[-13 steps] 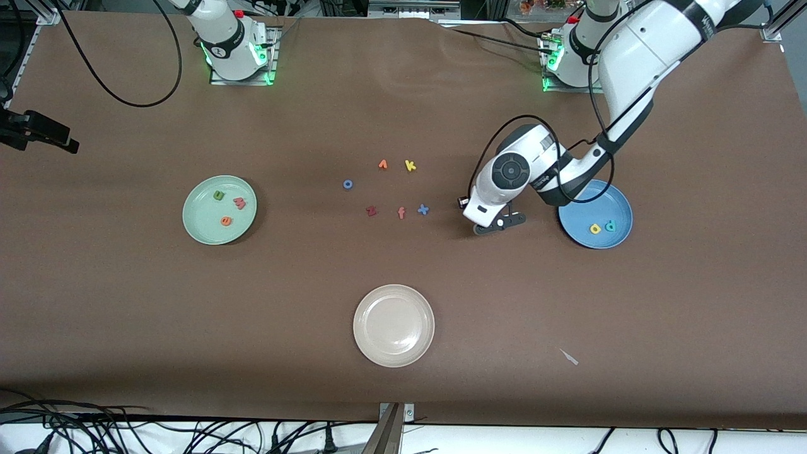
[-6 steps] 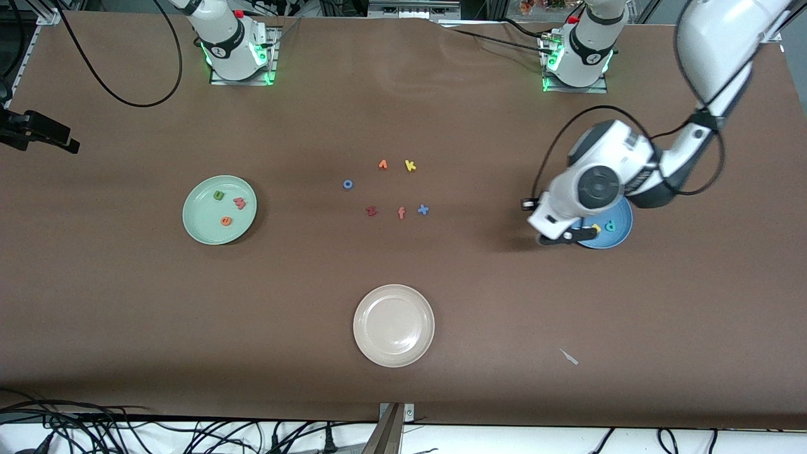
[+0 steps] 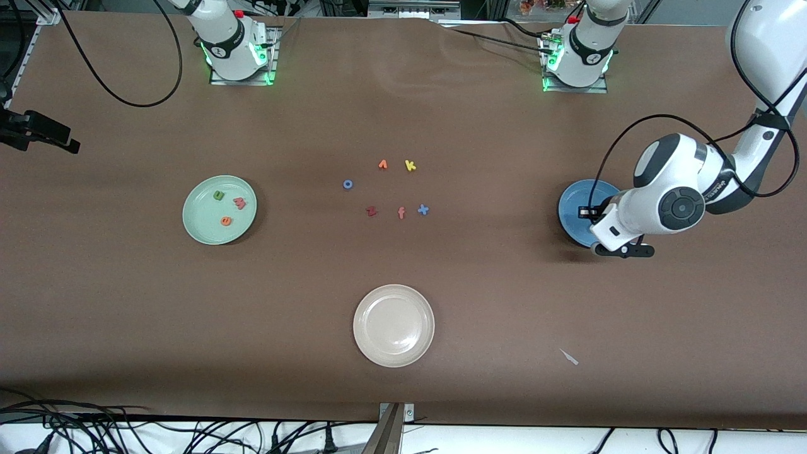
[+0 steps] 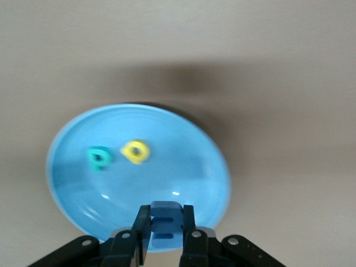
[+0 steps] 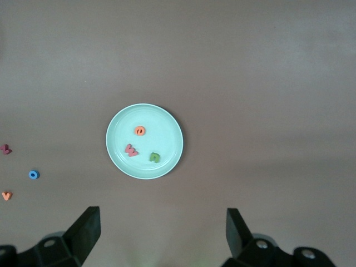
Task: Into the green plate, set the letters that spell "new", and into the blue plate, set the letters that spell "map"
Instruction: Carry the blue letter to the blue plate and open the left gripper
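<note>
The blue plate lies toward the left arm's end of the table. In the left wrist view the blue plate holds the teal "p" and the yellow "a". My left gripper hangs over that plate's rim, shut on the blue "m". The green plate holds the green "n", the red-pink "w" and the orange "e". My right gripper waits open and empty high above the green plate.
A cream-white plate lies nearest the front camera. Mid-table lie loose letters: blue "o", an orange one, yellow "k", dark red "z", orange "f", blue "x".
My left gripper has swung from beside the loose letters toward the left arm's end of the table and now hangs over the blue plate's rim. The right arm has not moved.
</note>
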Motion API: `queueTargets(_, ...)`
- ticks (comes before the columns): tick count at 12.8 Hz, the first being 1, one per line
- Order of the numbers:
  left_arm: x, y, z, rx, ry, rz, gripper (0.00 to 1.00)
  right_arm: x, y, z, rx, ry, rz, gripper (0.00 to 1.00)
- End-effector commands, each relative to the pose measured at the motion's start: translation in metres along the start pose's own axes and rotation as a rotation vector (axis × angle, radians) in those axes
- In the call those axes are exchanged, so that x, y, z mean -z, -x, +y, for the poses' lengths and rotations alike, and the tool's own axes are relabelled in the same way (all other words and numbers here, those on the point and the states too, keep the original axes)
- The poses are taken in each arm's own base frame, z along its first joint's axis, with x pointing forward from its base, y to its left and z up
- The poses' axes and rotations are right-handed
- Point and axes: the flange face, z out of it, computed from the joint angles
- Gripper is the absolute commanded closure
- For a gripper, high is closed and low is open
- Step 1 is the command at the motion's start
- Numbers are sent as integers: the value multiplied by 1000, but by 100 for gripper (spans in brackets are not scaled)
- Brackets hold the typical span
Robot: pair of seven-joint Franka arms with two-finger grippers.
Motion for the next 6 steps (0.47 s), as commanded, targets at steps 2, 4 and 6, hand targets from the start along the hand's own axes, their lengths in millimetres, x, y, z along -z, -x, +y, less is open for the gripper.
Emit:
queueTargets(2, -37, -12, -13, -56, -36, -8, 80, 5, -1, 0, 4, -17, 5, 0)
queueTargets(4, -32, -15, -14, -48, -26, 4, 40, 5, -1, 0, 4, -17, 5, 0)
queueTargets(6, -10, -23, -20, -32, -20, 40, 1, 5, -1, 0, 4, -17, 4, 0)
